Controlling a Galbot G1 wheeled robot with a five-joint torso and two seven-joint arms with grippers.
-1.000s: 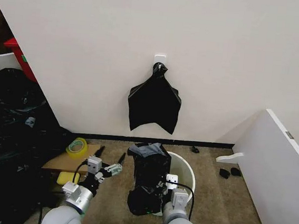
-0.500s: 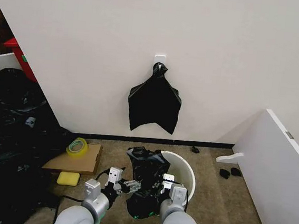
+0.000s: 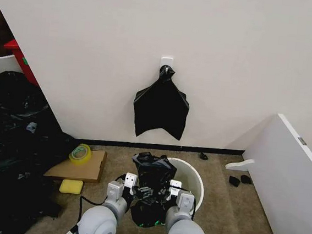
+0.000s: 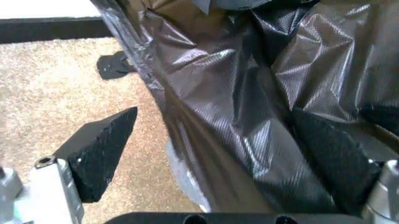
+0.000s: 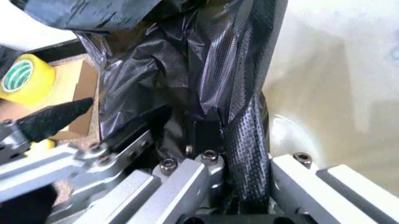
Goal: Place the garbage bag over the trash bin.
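over the trash bin rim | garbage bag black, crinkly, bunched | left gripper fingers spread around it | right gripper clamps it

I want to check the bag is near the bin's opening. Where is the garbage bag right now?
In the head view the garbage bag hangs bunched between the left gripper and right gripper, over the near-left rim of the trash bin.
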